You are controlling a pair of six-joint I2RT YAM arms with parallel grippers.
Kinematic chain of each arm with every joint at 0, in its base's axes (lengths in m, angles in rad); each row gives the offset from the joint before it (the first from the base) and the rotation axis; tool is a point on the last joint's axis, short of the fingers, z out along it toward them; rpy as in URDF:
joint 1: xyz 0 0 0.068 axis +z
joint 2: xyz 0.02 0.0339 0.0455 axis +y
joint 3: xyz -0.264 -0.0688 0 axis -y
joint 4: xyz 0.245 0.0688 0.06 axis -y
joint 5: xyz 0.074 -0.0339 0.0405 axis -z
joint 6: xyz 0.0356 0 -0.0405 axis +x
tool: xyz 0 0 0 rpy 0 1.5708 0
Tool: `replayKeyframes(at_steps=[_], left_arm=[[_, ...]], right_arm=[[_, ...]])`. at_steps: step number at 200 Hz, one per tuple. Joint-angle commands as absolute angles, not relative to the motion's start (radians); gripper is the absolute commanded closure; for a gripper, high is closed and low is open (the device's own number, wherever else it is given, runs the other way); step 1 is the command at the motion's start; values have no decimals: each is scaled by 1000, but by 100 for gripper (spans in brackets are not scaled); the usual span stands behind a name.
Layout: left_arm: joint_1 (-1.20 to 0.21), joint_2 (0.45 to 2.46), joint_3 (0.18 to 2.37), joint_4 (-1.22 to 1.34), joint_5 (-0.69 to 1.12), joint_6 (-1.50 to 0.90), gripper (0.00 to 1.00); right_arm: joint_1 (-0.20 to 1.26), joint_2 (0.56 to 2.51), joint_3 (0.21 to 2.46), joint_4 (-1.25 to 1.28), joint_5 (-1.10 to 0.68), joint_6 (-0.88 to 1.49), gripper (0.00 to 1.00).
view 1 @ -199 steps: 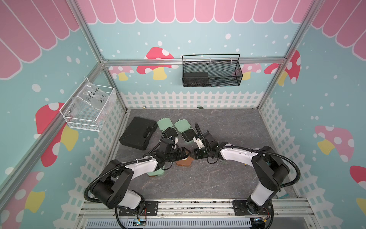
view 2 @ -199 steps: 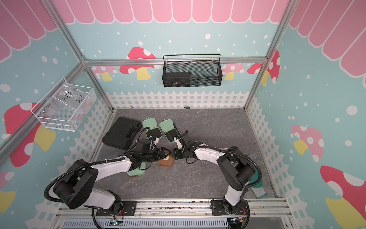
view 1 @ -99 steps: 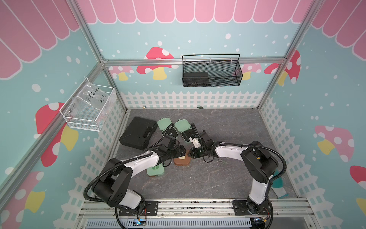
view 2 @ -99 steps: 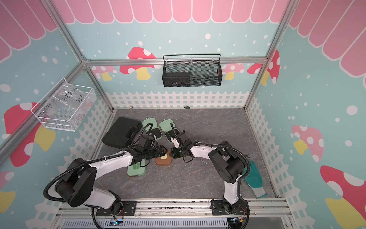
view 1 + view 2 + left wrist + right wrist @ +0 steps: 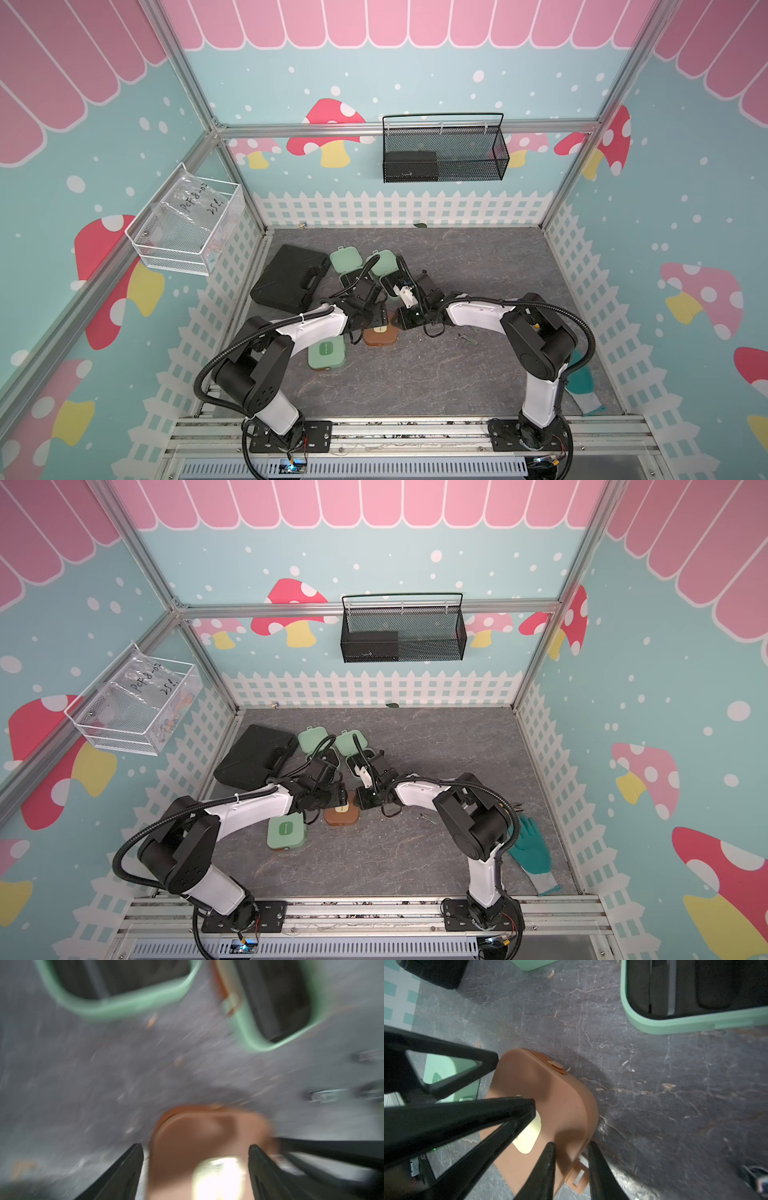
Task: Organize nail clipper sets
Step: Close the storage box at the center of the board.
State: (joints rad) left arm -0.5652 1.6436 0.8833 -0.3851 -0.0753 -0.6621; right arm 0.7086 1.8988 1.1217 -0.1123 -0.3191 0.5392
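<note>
Brown case (image 5: 550, 1088) tab (image 5: 576, 1177) sits between right hand (image 5: 572, 1142) tips, hidden from above.

The brown case (image 5: 550, 1093) shows smooth matt plastic with a glossy pale label (image 5: 527, 1136); the desk (image 5: 664, 1105) looks like dark veined stone; the wall basket (image 5: 465, 158) is black metal mesh.

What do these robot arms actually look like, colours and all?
They match: the left arm and right arm have glossy white shells between chunky black joints. A black ribbed cable hose loops along each. The jaws are slim, black, tapering triangular frames.
</note>
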Motion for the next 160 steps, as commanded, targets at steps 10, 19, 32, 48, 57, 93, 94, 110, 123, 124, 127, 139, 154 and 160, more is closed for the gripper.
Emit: replayKeyframes(at_steps=[10, 19, 32, 48, 57, 93, 94, 110, 123, 124, 127, 139, 154, 160], left_arm=[[-580, 1707, 838, -698, -138, -667, 17], [-581, 1710, 836, -701, -130, -671, 16], [-581, 1717, 835, -694, -121, -674, 16], [-581, 1725, 827, -655, -91, -670, 18], [-581, 1732, 827, -634, -66, -670, 19], [-582, 1759, 821, -597, -14, -675, 23], [-582, 1759, 820, -597, -13, -675, 23], [-583, 1763, 816, -595, -15, -675, 23], [-583, 1763, 813, -592, -15, -675, 23], [-583, 1763, 812, -592, -14, -675, 23], [-583, 1764, 812, -592, -14, -675, 23], [-583, 1767, 813, -589, -10, -675, 23], [-582, 1770, 814, -584, -6, -674, 23], [-582, 1771, 815, -584, -4, -675, 23]], right_arm=[[712, 1927, 1126, -213, -263, 514, 68], [713, 1923, 1128, -220, -259, 512, 68], [713, 1916, 1131, -226, -253, 509, 67], [713, 1910, 1139, -235, -249, 505, 67], [714, 1907, 1150, -248, -245, 502, 67], [739, 1852, 1201, -310, -228, 494, 66], [740, 1851, 1202, -311, -228, 495, 66], [753, 1840, 1204, -318, -238, 508, 68], [763, 1838, 1199, -315, -247, 522, 70], [764, 1838, 1198, -315, -246, 524, 70], [766, 1838, 1197, -313, -249, 526, 71], [775, 1842, 1192, -306, -254, 535, 72], [781, 1855, 1187, -301, -256, 549, 73], [782, 1860, 1183, -298, -256, 553, 73]])
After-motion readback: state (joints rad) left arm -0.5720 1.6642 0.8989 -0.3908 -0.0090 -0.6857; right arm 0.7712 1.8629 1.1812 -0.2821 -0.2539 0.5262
